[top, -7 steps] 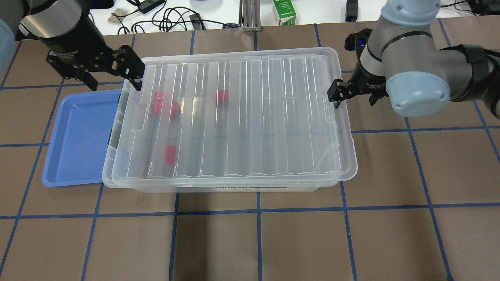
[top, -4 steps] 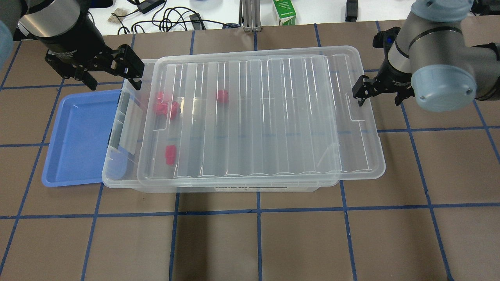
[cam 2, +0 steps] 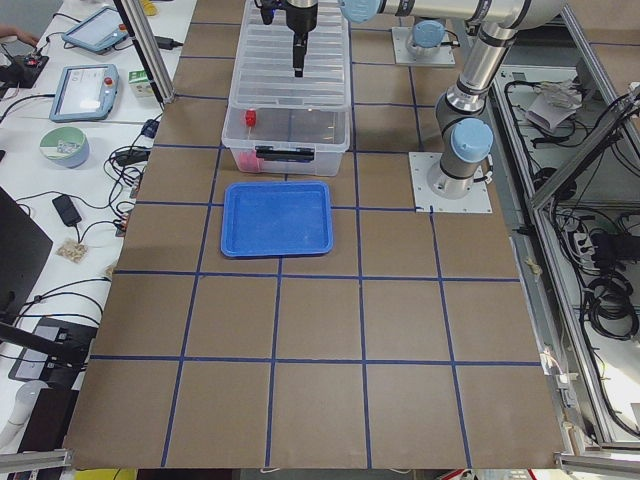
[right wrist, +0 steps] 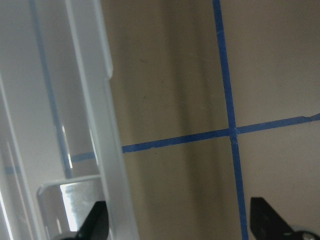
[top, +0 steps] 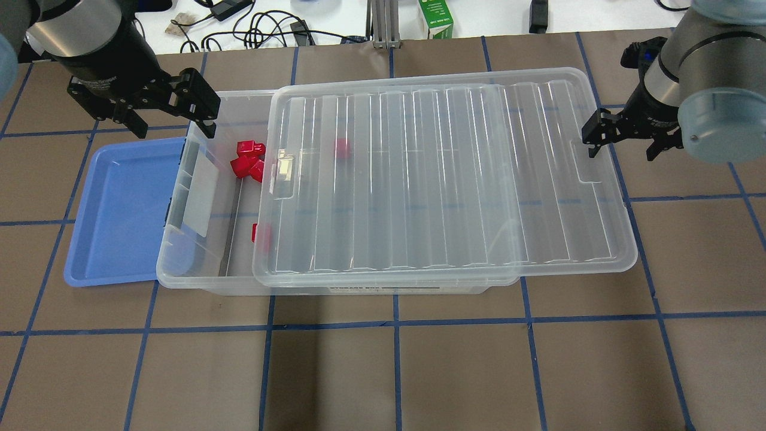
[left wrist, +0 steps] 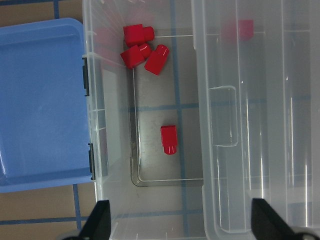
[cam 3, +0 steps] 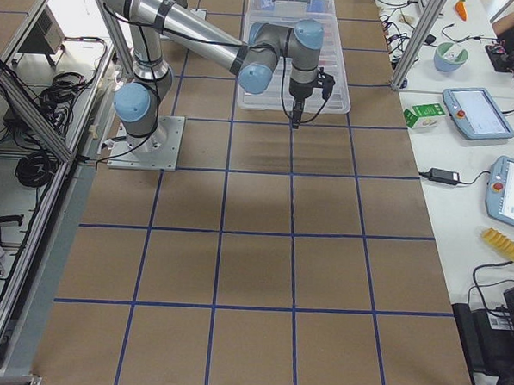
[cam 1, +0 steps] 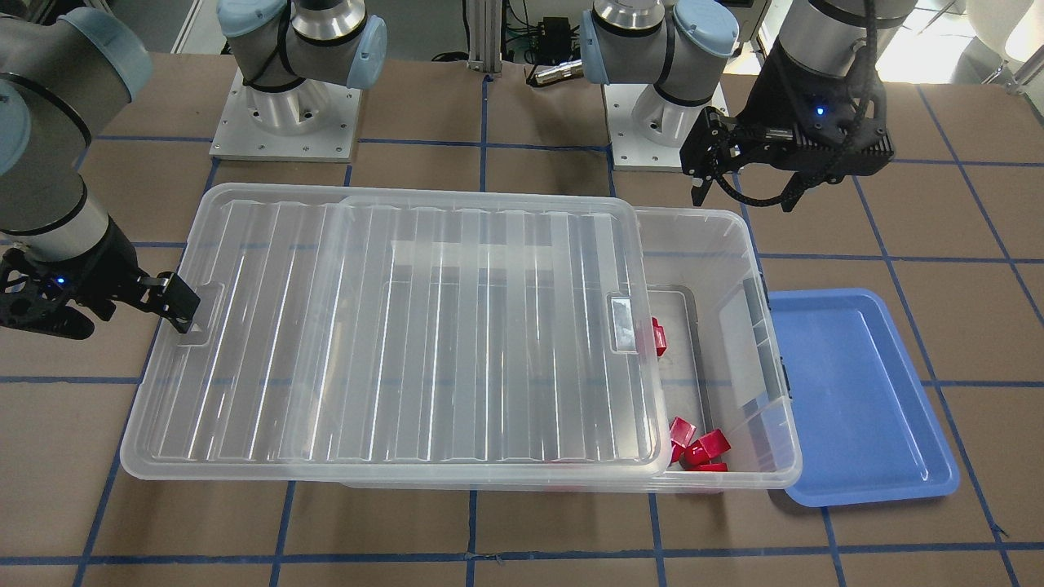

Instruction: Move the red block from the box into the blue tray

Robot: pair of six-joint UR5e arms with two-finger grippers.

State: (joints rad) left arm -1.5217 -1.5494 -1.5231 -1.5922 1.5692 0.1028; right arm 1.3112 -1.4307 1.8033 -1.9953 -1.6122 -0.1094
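The clear box (top: 179, 263) stands mid-table. Its ribbed lid (top: 443, 179) lies shifted to the right, so the box's left end is uncovered. Several red blocks lie inside: a cluster of three (top: 247, 160) and a single one (left wrist: 169, 139) in the open part, and one more under the lid (top: 341, 148). The blue tray (top: 119, 209) lies empty against the box's left end. My left gripper (top: 172, 123) is open and empty above the box's far left corner. My right gripper (top: 620, 149) is open, one finger against the lid's right edge notch.
A green carton (top: 435, 18), cables and a metal post (top: 383, 24) sit beyond the table's far edge. The lid overhangs the box's right end. The two arm bases (cam 1: 285, 114) stand on the robot's side of the box.
The right gripper has moved right and the lid has slid right with it, uncovering the box's left end and the red blocks there. The left gripper has stayed in place.
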